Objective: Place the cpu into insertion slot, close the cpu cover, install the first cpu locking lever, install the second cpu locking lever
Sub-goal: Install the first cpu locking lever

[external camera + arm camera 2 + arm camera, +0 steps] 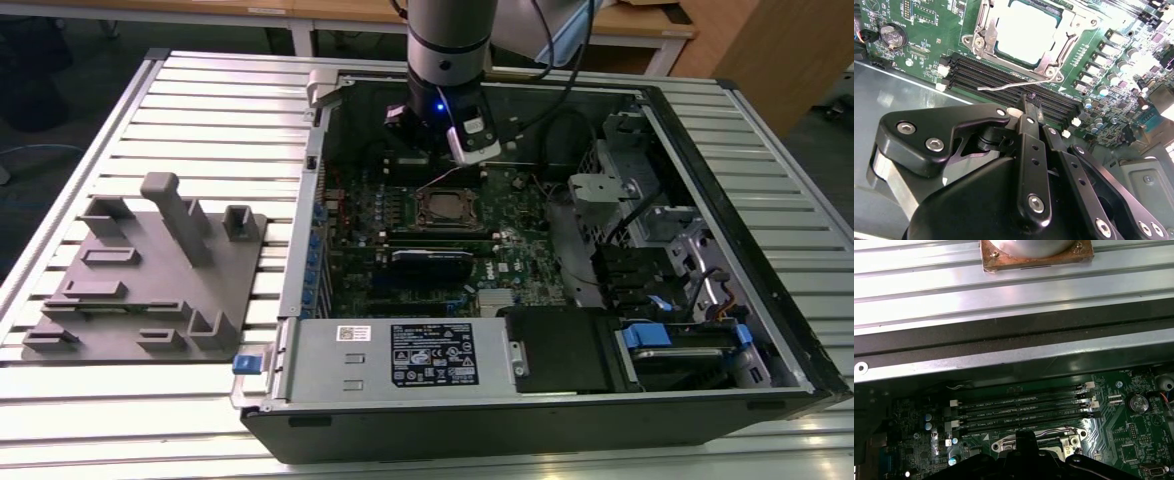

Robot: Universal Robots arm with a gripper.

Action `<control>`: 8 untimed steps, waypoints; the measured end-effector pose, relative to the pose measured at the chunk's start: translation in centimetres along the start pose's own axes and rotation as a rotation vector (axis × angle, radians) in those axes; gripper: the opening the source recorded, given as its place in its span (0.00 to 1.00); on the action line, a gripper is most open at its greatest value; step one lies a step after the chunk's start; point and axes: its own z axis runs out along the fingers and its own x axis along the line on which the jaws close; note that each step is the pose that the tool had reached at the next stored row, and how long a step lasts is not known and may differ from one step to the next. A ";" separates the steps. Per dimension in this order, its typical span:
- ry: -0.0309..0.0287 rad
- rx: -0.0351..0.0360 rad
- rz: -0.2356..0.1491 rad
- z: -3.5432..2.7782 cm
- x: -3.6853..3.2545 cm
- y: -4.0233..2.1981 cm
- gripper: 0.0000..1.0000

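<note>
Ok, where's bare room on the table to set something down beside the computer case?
Bare table slats between the grey fixture plate and the far edge, and a narrow strip on the exterior view's right of the case. Inside the case is crowded.

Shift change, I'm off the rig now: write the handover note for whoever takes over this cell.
Hand: shut, apparently empty, tips just beside the loose locking lever.
The cpu sits in the insertion slot, with the cpu cover down over it.
Done: cpu placed, cover closed.
Left: that lever stands unlatched; the other lever's state is unclear.
</note>
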 end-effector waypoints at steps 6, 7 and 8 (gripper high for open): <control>0.0000 0.0000 0.000 0.05 0.00 -0.01 0.11; 0.0001 0.0001 0.000 0.05 0.00 -0.01 0.11; 0.0000 0.0001 0.000 0.05 0.00 -0.01 0.11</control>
